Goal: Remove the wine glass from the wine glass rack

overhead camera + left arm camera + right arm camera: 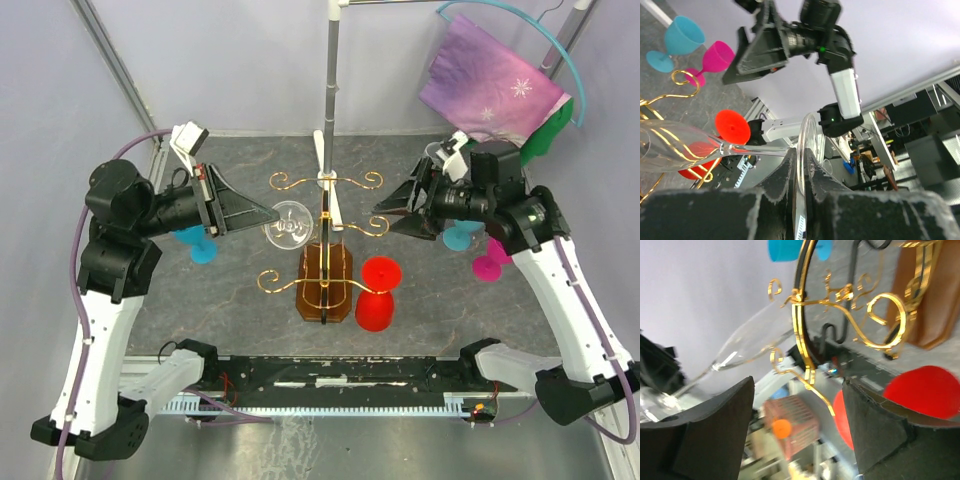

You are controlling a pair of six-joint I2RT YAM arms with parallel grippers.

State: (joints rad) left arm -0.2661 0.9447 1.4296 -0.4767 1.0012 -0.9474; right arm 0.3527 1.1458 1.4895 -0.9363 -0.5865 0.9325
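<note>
The clear wine glass [287, 228] hangs upside down beside the left middle arms of the gold wine glass rack [324, 215], which stands on its amber base [312, 290]. My left gripper [274, 212] is shut on the glass's round foot. In the left wrist view the foot rim [807, 129] sits between my fingers [787, 167], and the stem runs left to the bowl [670, 147] among gold wires. My right gripper [397, 215] is open and empty by the rack's right middle arm. The right wrist view shows the rack [802, 320] and glass [742, 342] beyond the open gripper [797, 390].
A red glass [378, 292] hangs upside down from the rack's front right arm. A blue glass [203, 245] stands under my left arm. A blue glass [460, 238] and a pink one [490, 265] stand under my right arm. A grey pole [330, 80] rises behind the rack. A purple cloth [490, 85] hangs at the back right.
</note>
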